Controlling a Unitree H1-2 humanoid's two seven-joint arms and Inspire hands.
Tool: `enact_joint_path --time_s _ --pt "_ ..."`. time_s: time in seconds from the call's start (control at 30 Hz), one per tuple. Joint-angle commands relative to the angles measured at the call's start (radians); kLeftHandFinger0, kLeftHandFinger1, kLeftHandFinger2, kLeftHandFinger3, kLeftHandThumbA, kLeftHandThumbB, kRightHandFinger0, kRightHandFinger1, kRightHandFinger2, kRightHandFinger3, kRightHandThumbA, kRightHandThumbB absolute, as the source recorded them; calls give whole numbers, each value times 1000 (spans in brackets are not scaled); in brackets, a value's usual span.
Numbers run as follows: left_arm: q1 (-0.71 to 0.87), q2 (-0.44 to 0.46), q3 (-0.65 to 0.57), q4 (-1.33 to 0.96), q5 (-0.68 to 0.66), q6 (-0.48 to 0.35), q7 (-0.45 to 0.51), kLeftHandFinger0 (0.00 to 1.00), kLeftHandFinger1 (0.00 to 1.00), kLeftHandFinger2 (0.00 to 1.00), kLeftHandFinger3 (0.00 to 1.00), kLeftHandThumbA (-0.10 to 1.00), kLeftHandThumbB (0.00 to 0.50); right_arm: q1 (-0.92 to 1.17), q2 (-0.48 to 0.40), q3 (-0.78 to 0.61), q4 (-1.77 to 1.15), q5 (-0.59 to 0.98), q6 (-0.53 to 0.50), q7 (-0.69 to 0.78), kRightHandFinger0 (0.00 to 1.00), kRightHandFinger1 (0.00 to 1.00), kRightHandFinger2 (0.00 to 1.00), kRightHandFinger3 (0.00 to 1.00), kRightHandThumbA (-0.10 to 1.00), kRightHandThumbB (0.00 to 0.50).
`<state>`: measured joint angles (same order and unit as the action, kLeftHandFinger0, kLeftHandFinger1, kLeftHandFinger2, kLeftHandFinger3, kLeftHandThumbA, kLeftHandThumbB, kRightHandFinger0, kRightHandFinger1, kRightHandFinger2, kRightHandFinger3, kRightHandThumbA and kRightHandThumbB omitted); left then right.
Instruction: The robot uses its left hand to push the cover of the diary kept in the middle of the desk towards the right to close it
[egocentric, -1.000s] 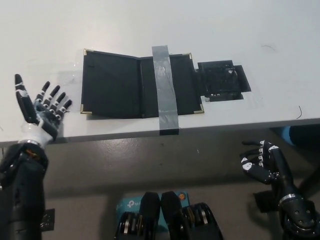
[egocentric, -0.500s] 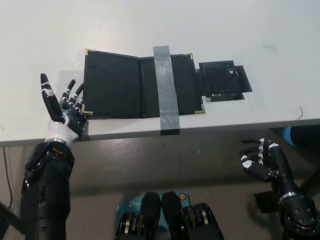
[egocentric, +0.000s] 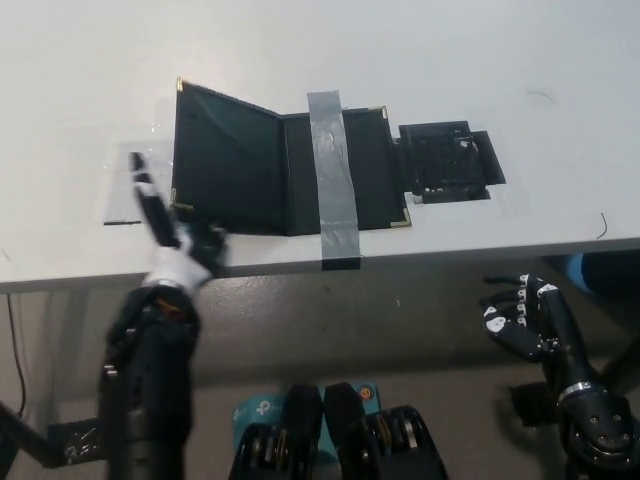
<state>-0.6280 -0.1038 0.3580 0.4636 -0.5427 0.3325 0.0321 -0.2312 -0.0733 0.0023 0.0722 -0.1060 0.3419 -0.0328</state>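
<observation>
A black diary (egocentric: 285, 160) with gold corners lies open in the middle of the white desk (egocentric: 80, 90), its right half held down by a grey tape strip (egocentric: 332, 180). Its left cover (egocentric: 222, 160) is tilted up off the desk. My black left hand (egocentric: 178, 235) sits at the cover's lower left corner, fingers reaching under its edge, thumb pointing up. It holds nothing. My black right hand (egocentric: 522, 320) rests below the desk edge at lower right, fingers loosely curled and apart.
A black taped patch (egocentric: 447, 160) lies on the desk just right of the diary. The desk's front edge runs across the picture below the diary. A dark mark (egocentric: 122, 222) shows on the desk left of my left hand.
My left hand moved right from the desk's left side to the diary's lower left corner. The left cover, flat before, has lifted off the desk. The right hand stayed put.
</observation>
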Motion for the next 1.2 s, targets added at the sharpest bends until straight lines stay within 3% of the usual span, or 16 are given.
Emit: enact_joint_path --time_s 0.0,0.1,0.2,0.3,0.33,0.4,0.43,0.5,0.57,0.6,0.63,0.73,0.8,0.87,1.0,1.17 --pt "-70 -80 -35 -42 -35 33 -4 1000 1000 1000 1000 1000 403 -35 -14 -3 -31 5 3 14 326 369 462 618 422 38" --pt "-103 -112 -62 -64 -31 43 -10 1000 1000 1000 1000 1000 410 -36 -6 -4 -35 8 9 12 282 333 430 606 415 50" --pt "-114 -94 -192 -93 84 27 -38 1000 1000 1000 1000 1000 402 -42 -6 6 -33 3 10 16 292 340 432 596 414 41" --pt "-132 -13 -432 -100 345 45 -16 1000 1000 1000 1000 1000 387 -44 -13 15 -31 -7 11 19 296 360 460 619 420 38" --pt "-146 19 -512 -90 411 64 -23 1000 1000 1000 1000 1000 423 -45 -12 16 -36 -10 23 15 274 345 449 612 424 47" --pt "-150 52 -585 -88 473 54 -23 1000 1000 1000 1000 1000 447 -44 -14 17 -37 -8 23 17 269 345 454 620 422 36" --pt "-164 86 -675 -62 587 0 -10 1000 1000 1000 1000 1000 409 -43 -15 19 -39 -10 23 17 268 344 456 620 419 34" --pt "-174 117 -757 -49 681 -22 9 1000 1000 1000 1000 1000 400 -40 -16 21 -42 -10 26 19 267 344 456 619 415 33" --pt "-226 208 -978 -25 949 -38 9 1000 1000 1000 1000 1000 369 -36 -16 21 -44 -5 25 23 263 346 456 638 397 20" --pt "-252 241 -1069 -19 1054 -20 -4 1000 1000 1000 1000 1000 422 -35 -19 23 -39 -5 12 25 272 352 459 649 386 13" --pt "-263 254 -1105 -18 1090 -12 -8 1000 1000 1000 1000 1000 440 -34 -20 24 -37 -5 6 26 275 354 461 654 379 13" --pt "-306 287 -1249 -22 1251 37 -37 1000 1000 1000 1000 1000 452 -31 -24 26 -33 -5 -5 29 277 355 459 644 374 20" --pt "-316 291 -1285 -13 1291 38 -28 1000 1000 1000 1000 1000 444 -32 -25 29 -32 -5 -5 32 274 351 453 641 376 23" --pt "-330 281 -1323 7 1326 37 -15 1000 1000 1000 1000 1000 398 -33 -24 29 -38 -4 1 34 269 340 434 616 378 25" --pt "-348 257 -1346 19 1326 21 14 1000 1000 1000 1000 1000 378 -36 -24 31 -40 -8 8 32 249 326 424 611 374 27" --pt "-395 211 -1406 27 1352 22 8 1000 1000 1000 1000 1000 411 -37 -39 53 -58 -31 36 41 265 331 427 625 378 9"
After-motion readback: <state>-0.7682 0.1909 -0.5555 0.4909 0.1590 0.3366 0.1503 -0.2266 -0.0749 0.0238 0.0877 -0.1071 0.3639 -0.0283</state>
